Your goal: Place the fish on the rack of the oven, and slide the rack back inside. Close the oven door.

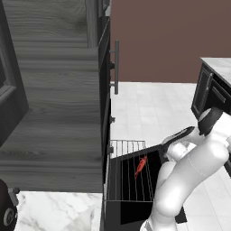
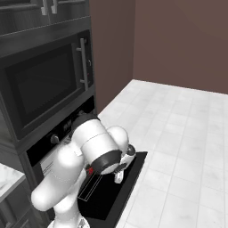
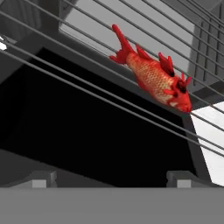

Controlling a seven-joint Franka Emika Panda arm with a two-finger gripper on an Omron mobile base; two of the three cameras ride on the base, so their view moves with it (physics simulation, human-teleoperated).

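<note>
A red-orange, speckled fish (image 3: 155, 77) lies on silver-grey rack (image 1: 128, 173) wires over the black oven door (image 2: 120, 189).

Both base views look down from behind onto the oven door (image 1: 135, 212); the hand view hangs close above the rack (image 3: 87, 94).

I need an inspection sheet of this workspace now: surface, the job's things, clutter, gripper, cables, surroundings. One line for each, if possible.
Surface: pale tiled floor; a marble counter at lower left of the left base view.
Job's things: the fish lies on the rack; the rack is pulled out over the oven door, which hangs open and flat; the oven sits in dark cabinetry.
Clutter: nothing seen on the rack besides the fish.
Gripper: the gripper is open, holding nothing, fingertips apart from the fish.
Cables: nothing seen.
Surroundings: microwave above the oven; brown wall.
</note>
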